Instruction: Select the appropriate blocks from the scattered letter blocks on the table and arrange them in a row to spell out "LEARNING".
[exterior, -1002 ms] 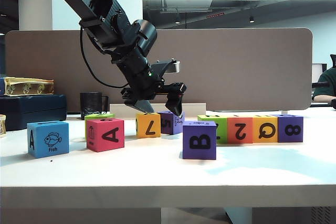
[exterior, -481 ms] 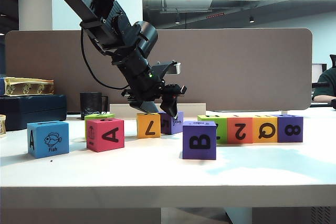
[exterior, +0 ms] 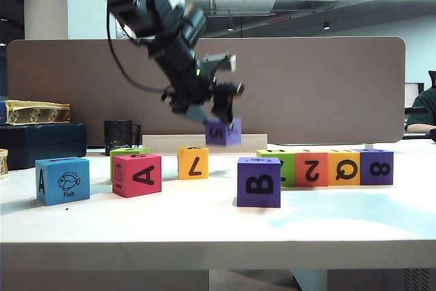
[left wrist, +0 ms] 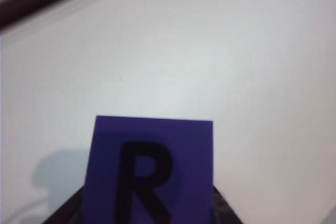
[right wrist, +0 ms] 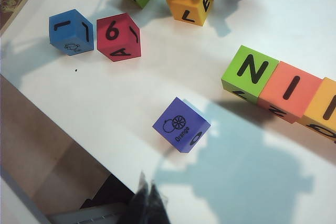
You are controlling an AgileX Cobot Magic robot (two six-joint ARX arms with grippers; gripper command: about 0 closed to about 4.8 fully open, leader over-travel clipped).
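Over the rear middle of the surface [exterior: 204, 226], lifted clear of it: left gripper [exterior: 221, 115], jaws partly closed and holding the purple R block [exterior: 223, 131] by two opposite sides. Blurred in the exterior view. Bold black R read on its upper face in the left wrist view, with bare white surface beneath.

Along the rear toward the right edge, noted a row of four letter blocks touching side by side: green block [exterior: 276, 165], orange-red 2 block [exterior: 311, 167], yellow Q block [exterior: 344, 167], purple 8 block [exterior: 377, 166].

Nearer the front edge, just ahead of the row's left end and standing apart: purple B block [exterior: 259, 181].

Toward the left edge: blue fish block [exterior: 62, 180], then red-pink A block [exterior: 137, 174] just beside it, with a second green block [exterior: 128, 151] close behind. Yellow-orange 7 block [exterior: 193, 162] between these and the row, below and left of the raised block.

Off the front edge, high over it: right gripper [right wrist: 147, 205], only a dark blurred tip in its wrist view; jaws shut, holding nothing.
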